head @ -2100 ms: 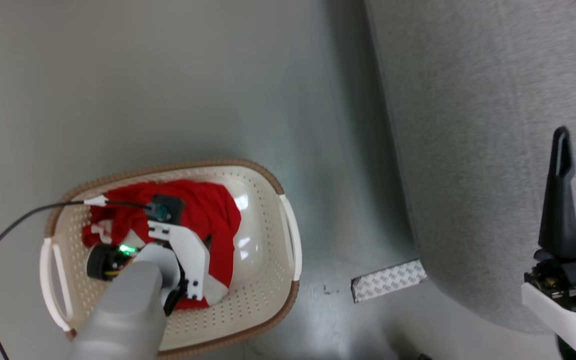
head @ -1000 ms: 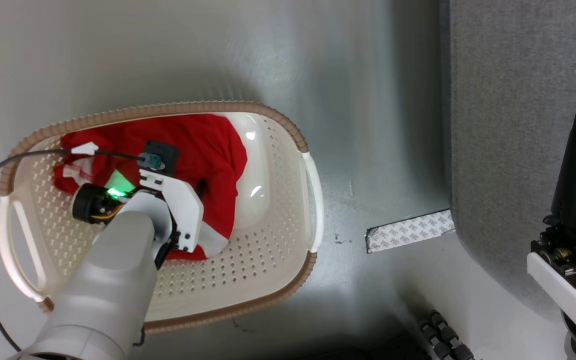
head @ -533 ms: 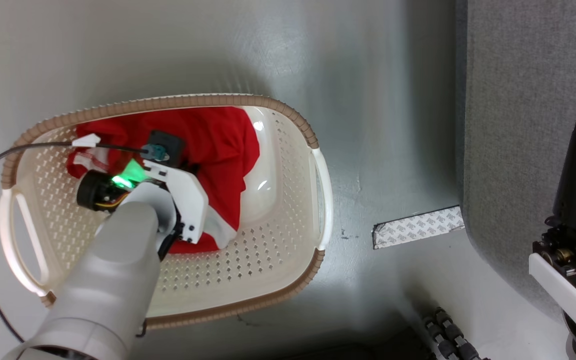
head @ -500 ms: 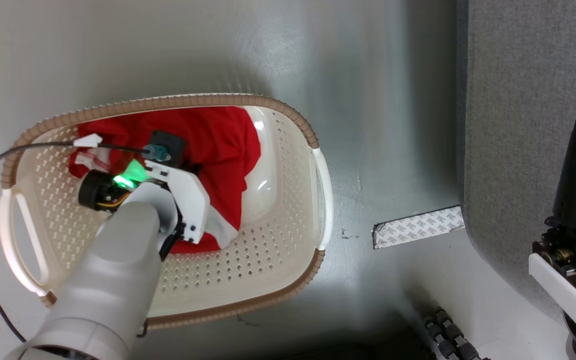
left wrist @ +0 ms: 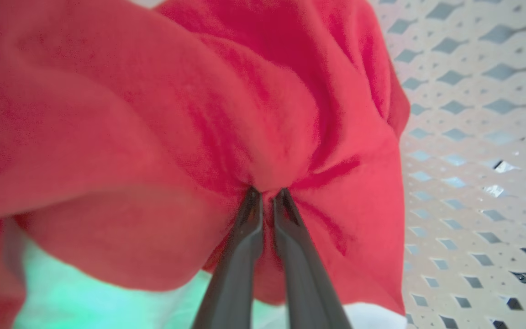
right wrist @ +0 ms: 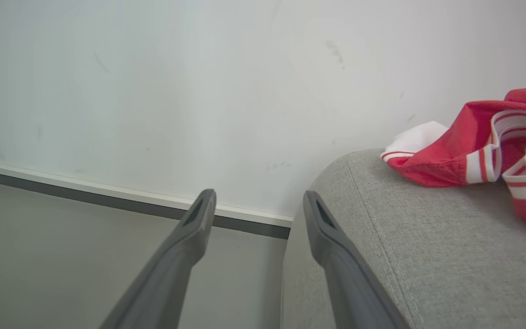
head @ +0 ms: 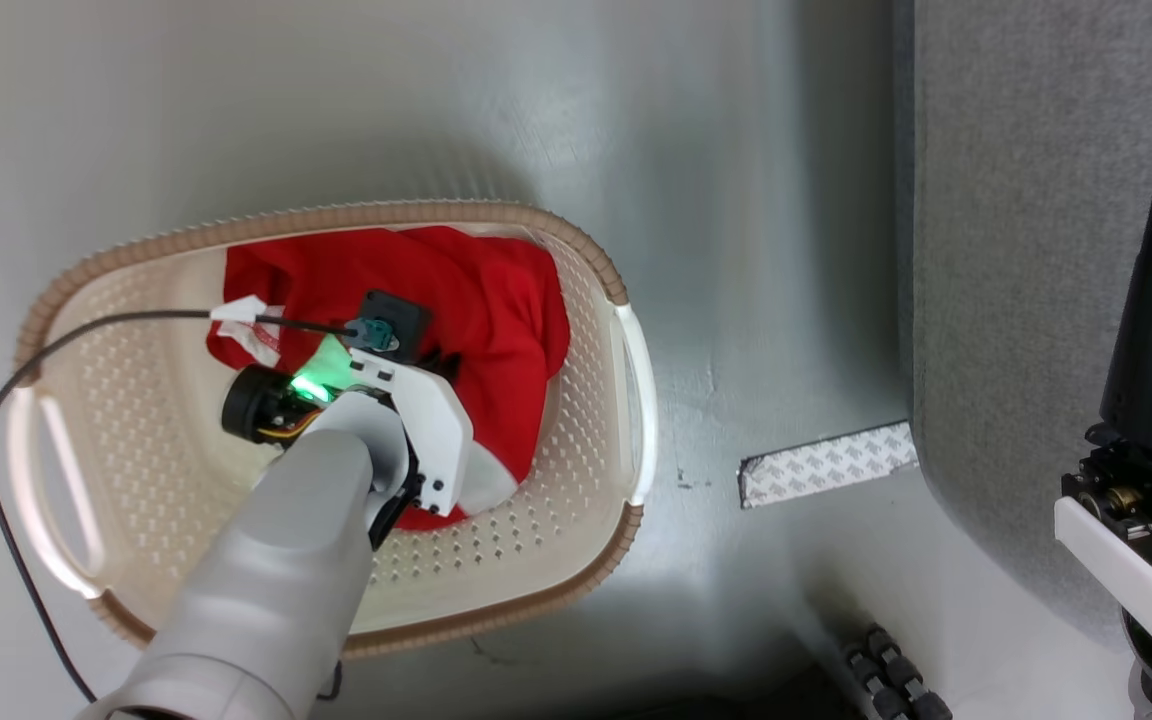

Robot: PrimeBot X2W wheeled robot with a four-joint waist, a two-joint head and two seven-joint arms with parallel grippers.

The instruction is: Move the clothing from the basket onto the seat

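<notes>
The cream basket [head: 576,250] with a brown rim stands on the floor at the left. Red clothing [head: 496,300] lies bunched in its far right part, with a white patch showing. My left arm reaches down into the basket. My left gripper [left wrist: 267,194] is shut on a fold of that red clothing [left wrist: 176,114], and the cloth puckers at the tips. The grey seat [head: 1036,200] fills the right side. My right gripper [right wrist: 258,196] stands open and empty beside the seat's [right wrist: 404,246] rounded edge. Another red garment with white stripes [right wrist: 486,155] lies on the seat.
A patterned tape strip [head: 826,462] is stuck to the floor between basket and seat. A black cable [head: 26,380] loops over the basket's left rim. A black ribbed part [head: 886,680] sits at the bottom edge. A white wall with a dark baseboard [right wrist: 107,194] stands behind.
My left gripper has closed on the red fabric. The arm and the cloth have shifted toward the basket's right side. The head view has also moved a little.
</notes>
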